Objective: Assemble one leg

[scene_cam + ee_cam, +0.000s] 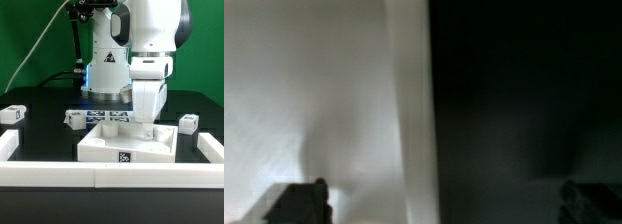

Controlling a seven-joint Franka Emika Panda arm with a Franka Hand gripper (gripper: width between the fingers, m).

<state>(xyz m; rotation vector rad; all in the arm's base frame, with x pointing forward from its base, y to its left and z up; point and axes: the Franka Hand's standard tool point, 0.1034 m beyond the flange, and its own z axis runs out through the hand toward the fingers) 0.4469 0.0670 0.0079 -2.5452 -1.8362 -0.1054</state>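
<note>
The big flat white slab (128, 147) lies in the middle of the black table. My gripper (147, 127) is lowered onto its far right part. In the wrist view the slab's white surface (322, 100) fills one half and the black table the other. The gripper (441, 205) straddles the slab's edge, and its two dark fingertips (295, 202) stand wide apart, so it is open and holds nothing. Three small white legs with tags lie loose: one at the exterior view's far left (12, 113), one left of the slab (75, 118), one right of it (187, 122).
The marker board (106, 117) lies just behind the slab. A low white rail (100, 177) runs along the front, with short rails at the left (8, 146) and right (211, 150). The robot's base (105, 70) stands behind.
</note>
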